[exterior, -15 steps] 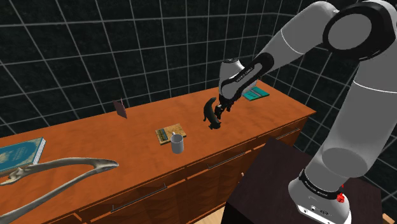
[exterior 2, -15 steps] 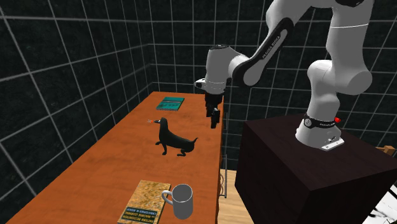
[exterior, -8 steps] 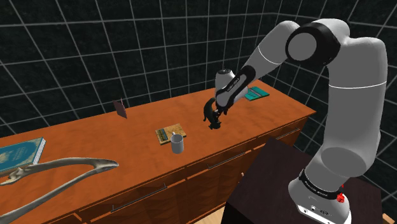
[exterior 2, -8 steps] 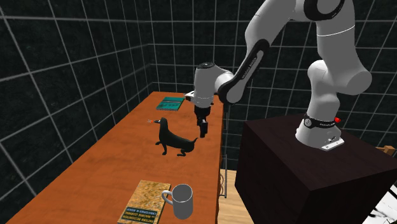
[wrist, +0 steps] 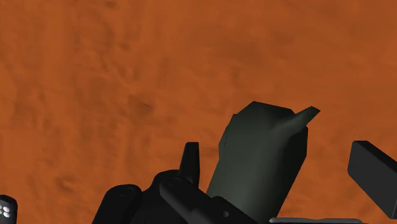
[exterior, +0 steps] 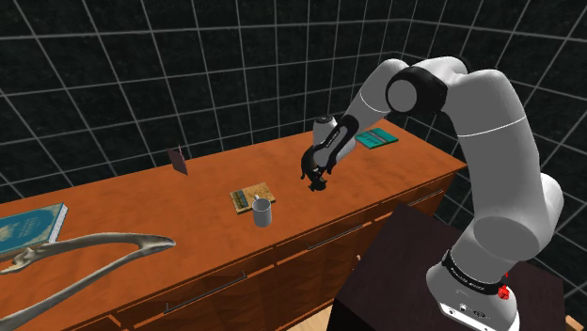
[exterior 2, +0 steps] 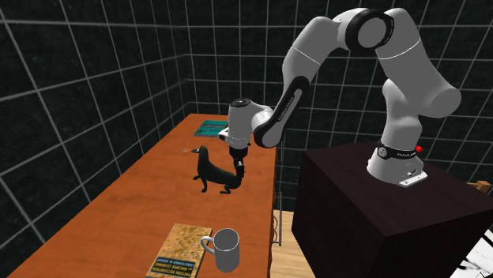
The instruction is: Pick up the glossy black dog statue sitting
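**Now the all-black two-finger gripper point(exterior 2: 237, 169) stands astride the glossy black dog statue point(exterior 2: 211, 175)**

From my station I see the gripper low over the orange-brown wooden counter top point(exterior 2: 142, 205). It is at the hind end of the dog, the end toward the second exterior view's right. In the wrist view the two fingers point(wrist: 372, 168) stand well apart, and the dark body of the dog is between them, with a small pointed tip beyond it. A strip of counter shows on each side between finger and dog. So the fingers do not touch it, and nothing is held.

The dog is on the counter with its head raised toward the second exterior view's left. It lies between a flat teal book point(exterior 2: 212, 128) at the far end and a tan-covered book point(exterior 2: 183, 246) with a grey mug point(exterior 2: 227, 249) just beside it. It is apart from all of these.
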Controlling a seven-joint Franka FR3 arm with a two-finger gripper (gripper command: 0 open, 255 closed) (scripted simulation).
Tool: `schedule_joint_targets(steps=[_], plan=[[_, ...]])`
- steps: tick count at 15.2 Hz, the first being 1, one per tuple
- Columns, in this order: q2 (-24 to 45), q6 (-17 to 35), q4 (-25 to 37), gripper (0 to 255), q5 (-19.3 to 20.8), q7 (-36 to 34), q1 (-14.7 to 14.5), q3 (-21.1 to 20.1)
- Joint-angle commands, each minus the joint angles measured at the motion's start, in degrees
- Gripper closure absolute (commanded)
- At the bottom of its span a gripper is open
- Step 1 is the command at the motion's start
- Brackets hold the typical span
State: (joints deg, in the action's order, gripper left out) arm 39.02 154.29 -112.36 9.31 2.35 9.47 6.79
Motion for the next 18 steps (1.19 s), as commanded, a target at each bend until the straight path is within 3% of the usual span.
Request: schedule_joint_targets(steps=[1,8,9,18], plan=[[1.73,0.78,0.97,0,0.04,-0.16,0.02,0.06],[5.78,3.10,2.68,0,0.03,-0.60,0.05,0.08],[5.74,3.16,2.57,255,0.04,-0.61,0.05,0.09],[5.78,3.10,2.68,255,0.04,-0.60,0.06,0.08]])
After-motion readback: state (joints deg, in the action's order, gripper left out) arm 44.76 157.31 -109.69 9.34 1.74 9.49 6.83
